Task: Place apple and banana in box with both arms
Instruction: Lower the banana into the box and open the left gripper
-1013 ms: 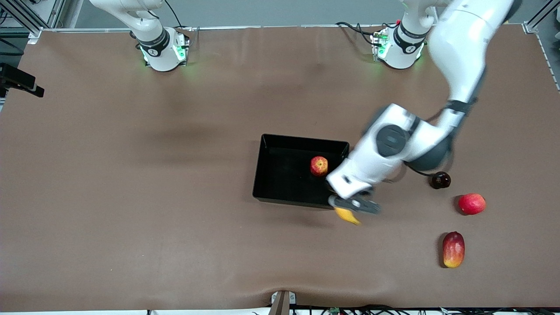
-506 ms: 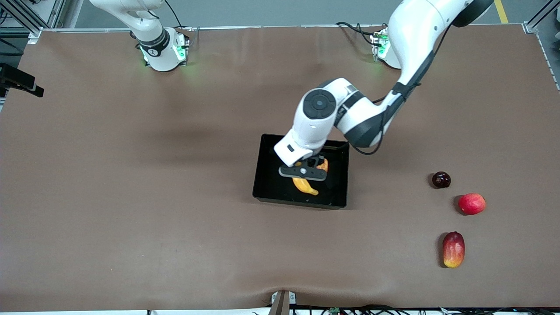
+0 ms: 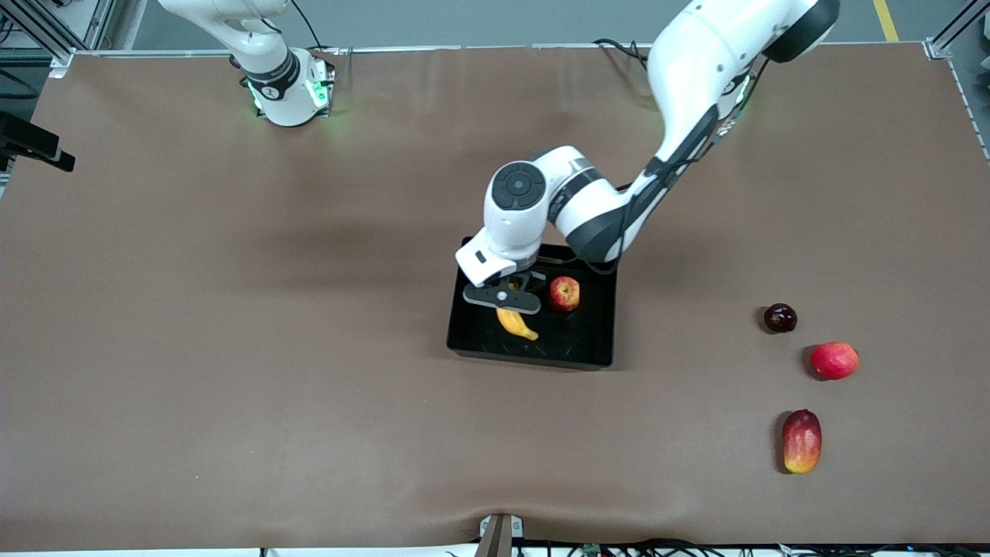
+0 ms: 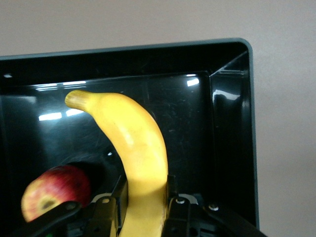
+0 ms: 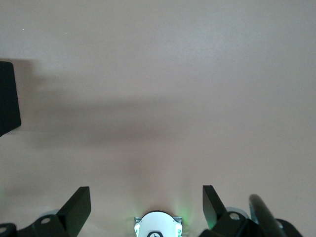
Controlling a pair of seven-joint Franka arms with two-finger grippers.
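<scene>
- Firmly pinched between the left gripper's (image 4: 143, 210) fingers (image 4: 106, 212), the banana (image 4: 133, 143) is plain curved yellow with a darker stem tip, held over the box (image 3: 464, 325).
- Glossy, black and low-walled, the box holds the apple (image 3: 564, 293), red with yellowish streaks, resting on its floor beside the banana.
- Spread wide, the right gripper's (image 5: 145, 207) fingers (image 5: 76, 207) hold nothing; that arm waits over bare brown worktop (image 3: 232, 348).
</scene>
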